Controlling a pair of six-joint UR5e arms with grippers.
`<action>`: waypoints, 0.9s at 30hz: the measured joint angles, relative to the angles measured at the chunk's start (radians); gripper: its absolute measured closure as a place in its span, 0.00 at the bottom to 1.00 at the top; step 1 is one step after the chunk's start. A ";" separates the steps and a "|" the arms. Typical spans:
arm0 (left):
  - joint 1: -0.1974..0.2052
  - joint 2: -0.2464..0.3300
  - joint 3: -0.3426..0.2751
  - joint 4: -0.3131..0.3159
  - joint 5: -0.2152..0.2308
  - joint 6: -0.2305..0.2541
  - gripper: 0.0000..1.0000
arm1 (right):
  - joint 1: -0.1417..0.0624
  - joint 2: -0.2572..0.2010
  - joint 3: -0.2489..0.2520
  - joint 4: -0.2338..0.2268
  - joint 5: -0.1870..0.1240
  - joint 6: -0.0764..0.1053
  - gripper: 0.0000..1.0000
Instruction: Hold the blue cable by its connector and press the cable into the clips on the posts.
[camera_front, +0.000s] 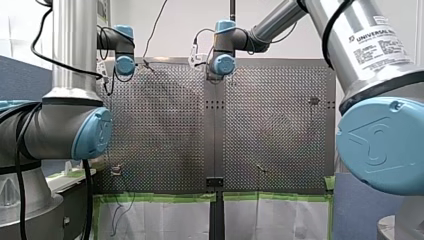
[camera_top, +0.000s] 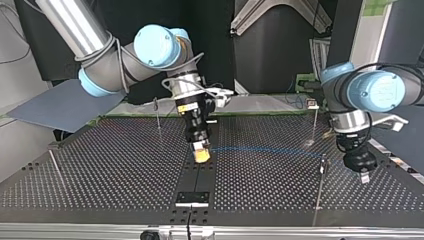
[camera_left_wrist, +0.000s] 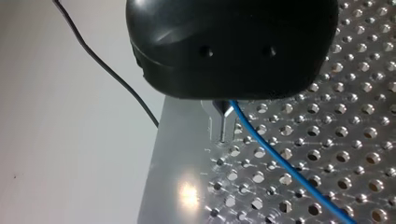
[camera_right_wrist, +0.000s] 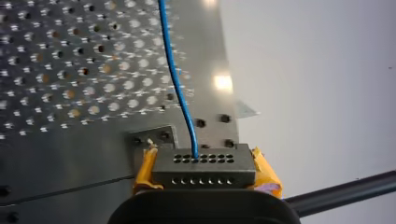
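In the right wrist view my right gripper (camera_right_wrist: 205, 175) is shut on the grey connector (camera_right_wrist: 204, 163), which sits between its yellow pads (camera_right_wrist: 144, 170). The thin blue cable (camera_right_wrist: 175, 74) leaves the connector and runs ahead over the perforated table. Seen in the top view, my right gripper (camera_top: 201, 154) hangs over the table's middle and the blue cable (camera_top: 265, 149) stretches to a thin post (camera_top: 320, 185) near my left gripper (camera_top: 362, 169). Whether the cable sits in that post's clip I cannot tell. In the left wrist view my left gripper (camera_left_wrist: 224, 125) is shut low over the table, with the blue cable (camera_left_wrist: 275, 161) coming out from its tips.
More thin posts stand on the perforated table (camera_top: 100, 170): one behind my right gripper (camera_top: 158, 117), one at the far left (camera_top: 56, 169), one behind my left gripper (camera_top: 315, 125). A black plate (camera_top: 192, 198) lies at the near edge. Green tape (camera_front: 160, 197) lines the table's edge in the front view.
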 joint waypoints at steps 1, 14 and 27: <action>0.001 -0.005 0.004 -0.001 0.001 0.000 1.00 | -0.001 0.005 0.000 -0.002 -0.003 0.000 1.00; 0.006 -0.093 0.067 -0.007 0.027 -0.004 1.00 | -0.041 0.045 -0.022 -0.039 -0.040 0.006 1.00; 0.027 -0.100 0.108 -0.006 0.036 -0.031 1.00 | -0.066 0.098 -0.121 -0.034 -0.072 0.017 1.00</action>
